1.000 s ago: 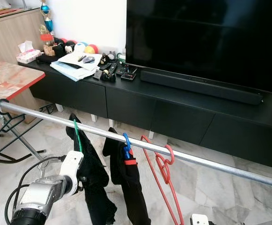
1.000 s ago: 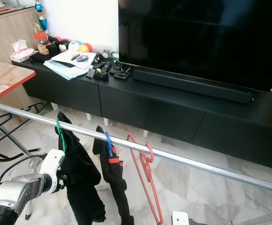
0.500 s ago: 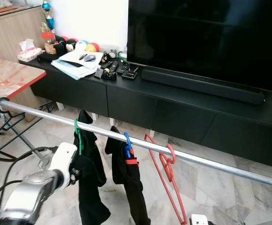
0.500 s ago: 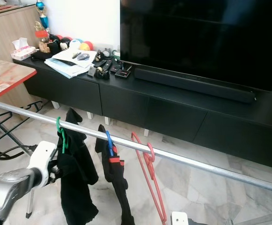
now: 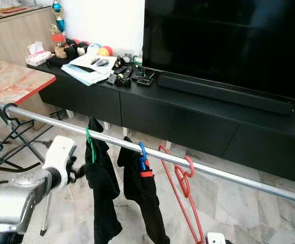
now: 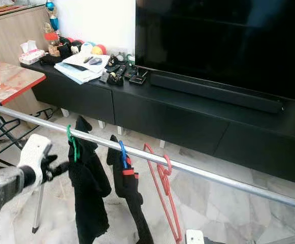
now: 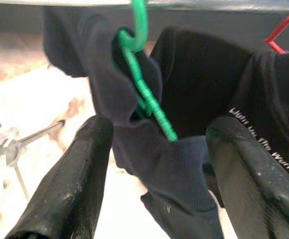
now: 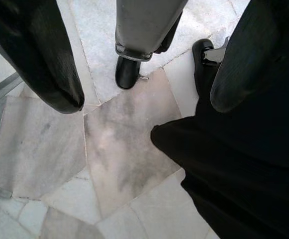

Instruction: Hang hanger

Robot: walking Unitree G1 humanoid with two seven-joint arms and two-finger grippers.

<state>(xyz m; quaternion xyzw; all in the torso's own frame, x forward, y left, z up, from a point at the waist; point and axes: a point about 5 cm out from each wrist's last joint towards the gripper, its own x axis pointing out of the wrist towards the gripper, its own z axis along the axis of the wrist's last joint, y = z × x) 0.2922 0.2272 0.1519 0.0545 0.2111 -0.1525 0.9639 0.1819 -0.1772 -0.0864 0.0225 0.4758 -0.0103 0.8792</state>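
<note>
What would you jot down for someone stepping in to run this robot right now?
Left gripper: open, just off the green hanger, holding nothing.
Right gripper: open, pointing at the marble floor, idle.
Green hanger with its black garment hooks over the metal rail, beside the blue hanger and the bare red hanger.
Done: green hanger hung.
Left: draw the left arm clear.

A metal rail (image 5: pixel 213 172) carries, left to right, a green hanger (image 5: pixel 90 144), blue hanger (image 5: pixel 142 156) and red hanger (image 5: pixel 184 179).
</note>
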